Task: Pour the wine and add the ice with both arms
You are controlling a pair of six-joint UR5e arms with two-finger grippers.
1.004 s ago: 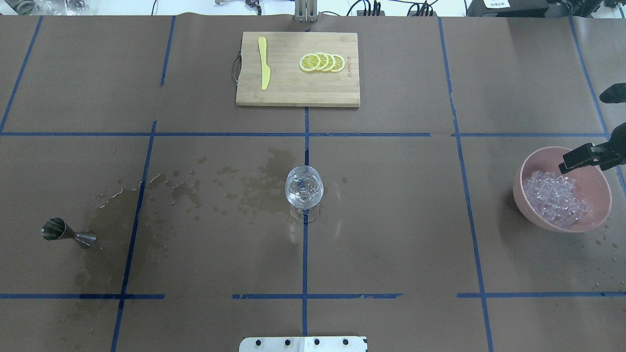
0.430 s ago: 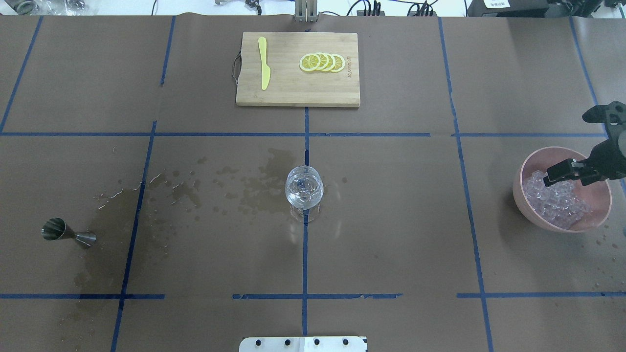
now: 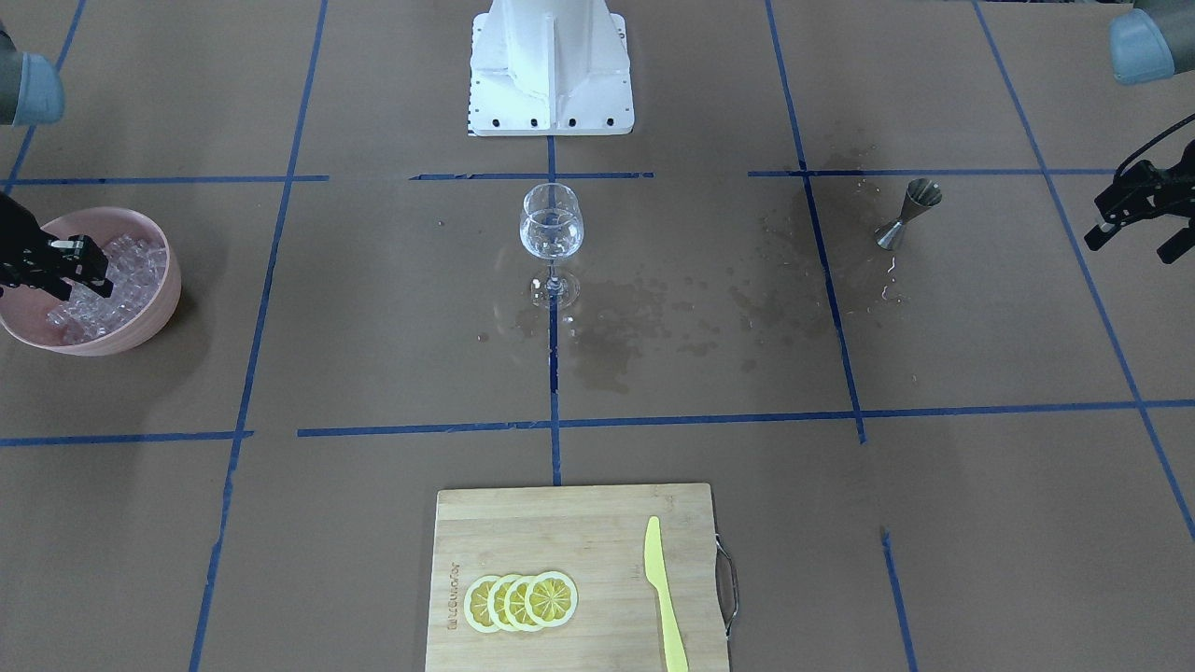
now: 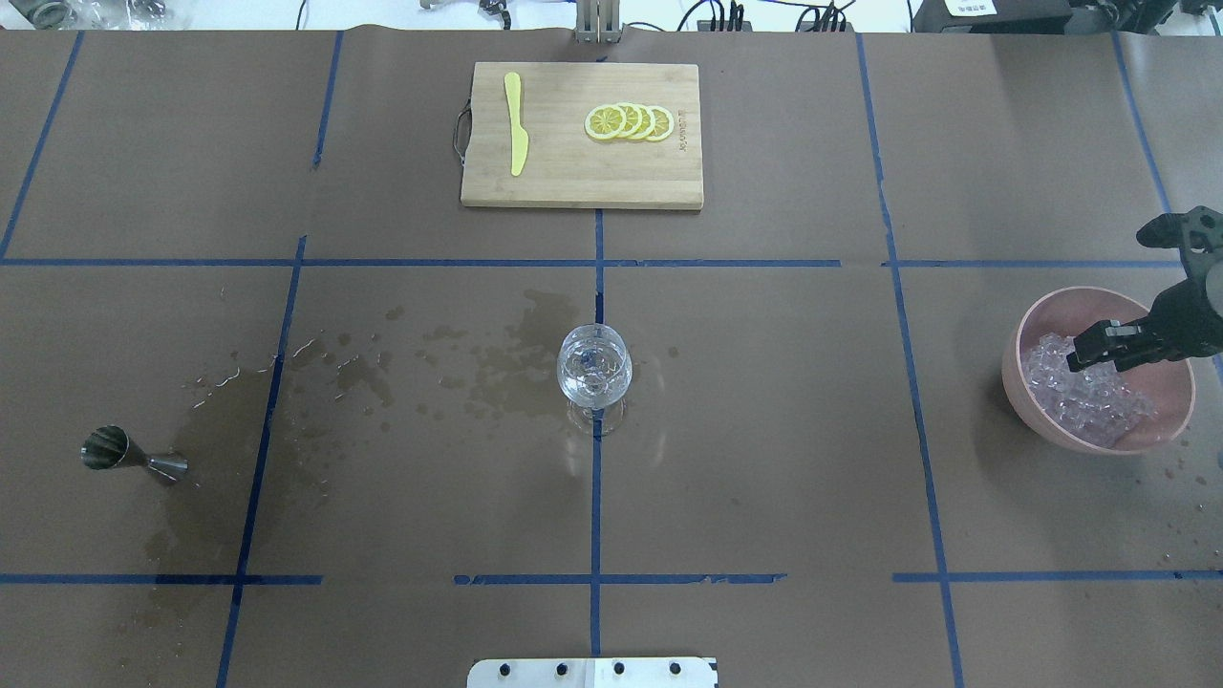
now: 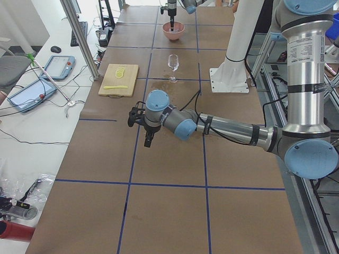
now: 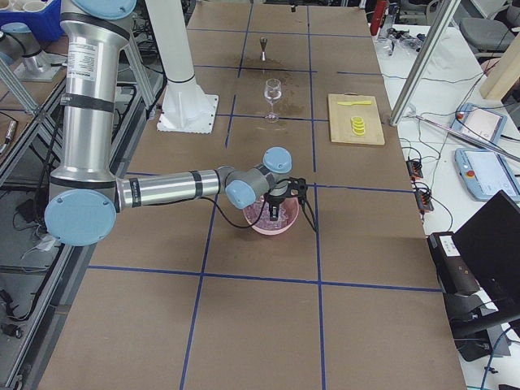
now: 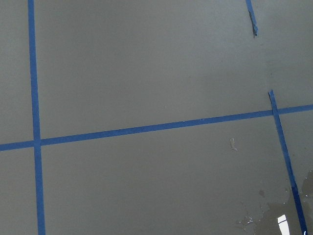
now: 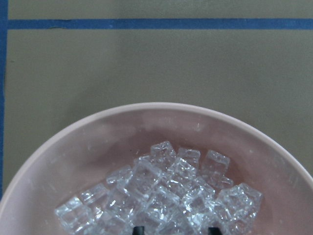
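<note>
Bright, even light falls from above on the brown counter (image 4: 764, 430), which stays matte, with no hot spots. The wine glass (image 4: 593, 373) carries small white glints. The pink bowl (image 4: 1015, 387) casts a soft-edged shadow on its side toward the glass. The ice (image 8: 161, 196) is sharp and sparkling in the right wrist view. The left wrist view is greyer, with one white glare spot on a wet patch (image 7: 282, 223).

Brand lettering on the cutting board, and printed labels on the robot arms.
</note>
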